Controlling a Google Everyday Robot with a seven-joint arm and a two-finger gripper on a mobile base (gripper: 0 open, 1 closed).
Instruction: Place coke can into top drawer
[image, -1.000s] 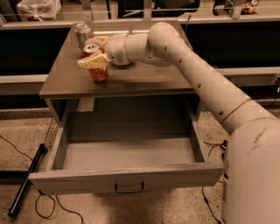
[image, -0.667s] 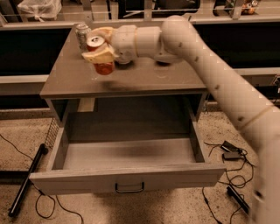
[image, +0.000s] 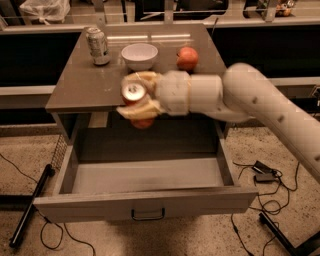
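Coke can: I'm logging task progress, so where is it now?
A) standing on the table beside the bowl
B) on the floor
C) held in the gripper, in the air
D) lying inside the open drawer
C: the gripper is shut on the coke can, in the air at the front edge of the table, above the open top drawer.

Illumination is dim and warm. The gripper (image: 136, 97), clamped on the coke can (image: 133, 91) over the open top drawer (image: 90, 205), shows motion blur. Glare streaks the bench (image: 80, 85) surface beyond the gripper. Deep shadow fills the recess beneath it.
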